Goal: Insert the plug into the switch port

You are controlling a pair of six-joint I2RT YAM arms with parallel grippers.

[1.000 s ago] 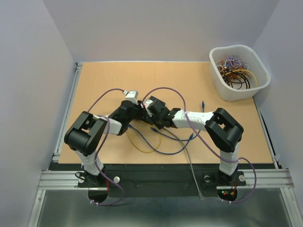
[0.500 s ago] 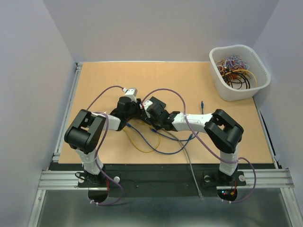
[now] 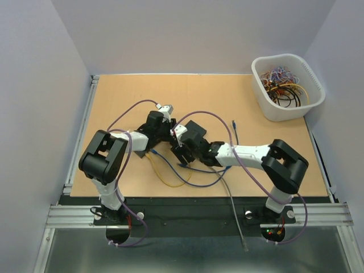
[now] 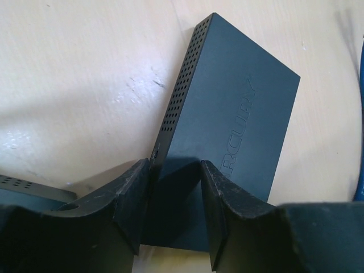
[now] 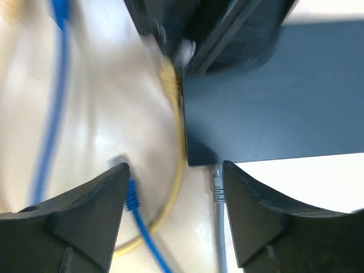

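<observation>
The left gripper [image 4: 175, 170] squeezes the switch [image 4: 239, 114] on the table [image 4: 68, 68]. The right gripper [image 5: 175, 168] is spread wide, holding nothing. A blurry yellow plug [image 5: 169, 79] sits at the switch's corner; I cannot tell if they touch

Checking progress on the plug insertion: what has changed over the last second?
The right gripper opened and rose a little, staying near the switch; its elbow swung outward. The left gripper slid slightly right, clamped on the switch. The loose blue cable end shifted left. The bin stayed put.
</observation>
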